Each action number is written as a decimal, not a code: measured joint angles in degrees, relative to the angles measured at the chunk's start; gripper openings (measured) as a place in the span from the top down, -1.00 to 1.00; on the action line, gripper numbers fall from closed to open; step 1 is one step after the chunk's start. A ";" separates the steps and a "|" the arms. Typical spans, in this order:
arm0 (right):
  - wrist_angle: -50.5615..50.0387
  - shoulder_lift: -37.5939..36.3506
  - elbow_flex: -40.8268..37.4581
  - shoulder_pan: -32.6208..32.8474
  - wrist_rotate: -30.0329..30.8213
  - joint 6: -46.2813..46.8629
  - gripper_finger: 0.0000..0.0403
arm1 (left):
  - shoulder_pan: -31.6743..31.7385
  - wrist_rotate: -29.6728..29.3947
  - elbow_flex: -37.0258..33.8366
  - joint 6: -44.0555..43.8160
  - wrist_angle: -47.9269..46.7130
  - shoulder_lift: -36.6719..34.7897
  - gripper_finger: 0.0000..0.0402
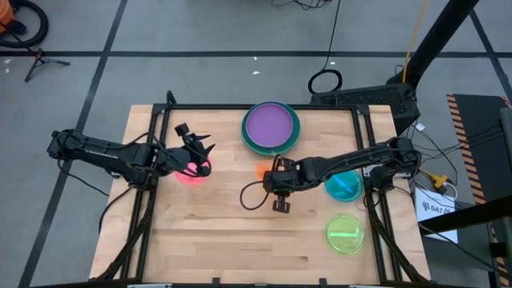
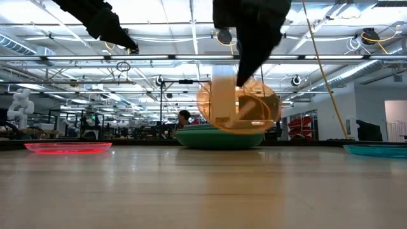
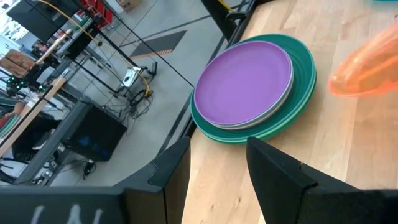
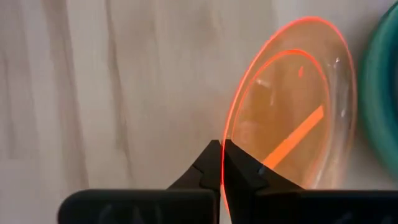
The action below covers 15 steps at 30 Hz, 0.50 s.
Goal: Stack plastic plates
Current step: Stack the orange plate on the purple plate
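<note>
A translucent orange plate (image 2: 238, 105) stands on edge in the air, held by my right gripper (image 4: 222, 155), which is shut on it near the table's middle (image 1: 270, 172). Behind it, a purple plate (image 1: 270, 126) lies on top of a stack of green and teal plates (image 3: 298, 93) at the far edge. My left gripper (image 3: 217, 165) is open and hovers over a pink plate (image 1: 192, 174) that lies flat on the table's left half. A teal-blue plate (image 1: 344, 186) and a lime plate (image 1: 346, 233) lie flat on the right. My right gripper pinches the orange plate's rim (image 4: 227, 134) between its two fingers, one on each face. The plate stands on edge and tilted, lifted clear of the table (image 2: 238, 130) and reaching away from the fingers toward the green stack.
A black frame (image 1: 240, 106) runs along the table's far edge and sides. Bare wood (image 1: 240, 240) fills the near half of the table. The right arm's cable (image 1: 252, 196) loops over the table's middle. Far behind the table, a person (image 2: 184, 117) shows in the room.
</note>
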 joint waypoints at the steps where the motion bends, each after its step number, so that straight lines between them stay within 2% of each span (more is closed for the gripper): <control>1: -0.25 0.00 0.87 0.21 1.77 -1.26 1.00 | 0.00 0.00 0.00 0.00 0.03 0.01 0.19; 5: -1.10 0.00 3.09 -0.82 5.86 -5.85 1.00 | 0.00 0.00 0.00 0.44 1.06 0.01 0.19; 15: -1.89 0.00 3.76 -11.20 6.07 -16.87 1.00 | 0.00 -0.02 0.00 1.17 1.51 0.01 0.19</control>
